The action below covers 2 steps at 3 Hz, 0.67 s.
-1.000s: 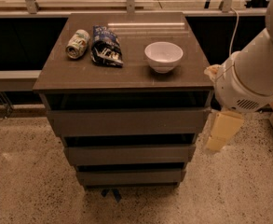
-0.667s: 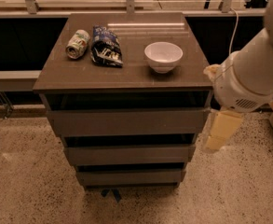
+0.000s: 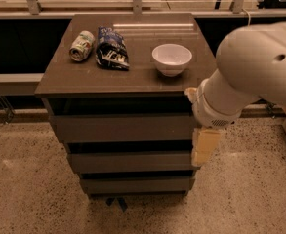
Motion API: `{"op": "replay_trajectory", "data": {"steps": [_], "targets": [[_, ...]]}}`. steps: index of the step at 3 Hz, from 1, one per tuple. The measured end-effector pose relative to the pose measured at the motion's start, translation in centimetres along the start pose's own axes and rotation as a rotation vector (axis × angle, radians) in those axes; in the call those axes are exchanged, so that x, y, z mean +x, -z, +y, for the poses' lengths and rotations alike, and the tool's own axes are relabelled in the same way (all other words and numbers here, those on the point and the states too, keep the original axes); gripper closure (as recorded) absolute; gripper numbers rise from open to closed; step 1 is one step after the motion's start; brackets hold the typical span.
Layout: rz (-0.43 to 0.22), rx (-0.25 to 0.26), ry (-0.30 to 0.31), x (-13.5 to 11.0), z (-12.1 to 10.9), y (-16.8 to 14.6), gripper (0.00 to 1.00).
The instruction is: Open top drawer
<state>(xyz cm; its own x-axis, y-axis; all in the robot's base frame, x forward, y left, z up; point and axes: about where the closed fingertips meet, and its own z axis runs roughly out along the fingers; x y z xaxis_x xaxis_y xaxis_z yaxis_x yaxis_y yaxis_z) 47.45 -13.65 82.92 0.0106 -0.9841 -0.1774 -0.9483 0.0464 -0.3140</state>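
The top drawer [image 3: 123, 128] sits directly under the cabinet top [image 3: 132, 82], in the middle of the scene. It is the widest of the three grey-brown fronts. Its flat front shows no smooth grey inside above it, only a dark gap under the top. From this I judge that the drawer is closed, or almost closed, and that the opening is not yet done. All the pulling is left to do, and first a hold must be found on a front that has no handle.

The gripper [image 3: 203, 147] hangs near the right edge of the cabinet, at about the level of the cabinet top. It is no lower than the top drawer and in front of its right end. It points downward and seems not to touch the top drawer, though from this angle I am not sure whether it touches the cabinet side. The gripper's fingers are apart.

The white arm [image 3: 259, 67] comes in from the right, large and near. Its round wrist [image 3: 215, 106] is next to the right near corner of the top.

On the top lie a can [image 3: 81, 45], a dark snack bag [image 3: 112, 48] and a white bowl [image 3: 172, 58].
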Motion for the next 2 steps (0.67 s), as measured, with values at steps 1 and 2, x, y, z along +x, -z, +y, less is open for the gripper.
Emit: {"op": "replay_trajectory", "data": {"steps": [1, 2], "targets": [[-0.011, 0.001, 0.050, 0.4, 0.3, -5.1, 0.00], [-0.044, 0.017, 0.071, 1.1, 0.1, -9.3, 0.00]]}}
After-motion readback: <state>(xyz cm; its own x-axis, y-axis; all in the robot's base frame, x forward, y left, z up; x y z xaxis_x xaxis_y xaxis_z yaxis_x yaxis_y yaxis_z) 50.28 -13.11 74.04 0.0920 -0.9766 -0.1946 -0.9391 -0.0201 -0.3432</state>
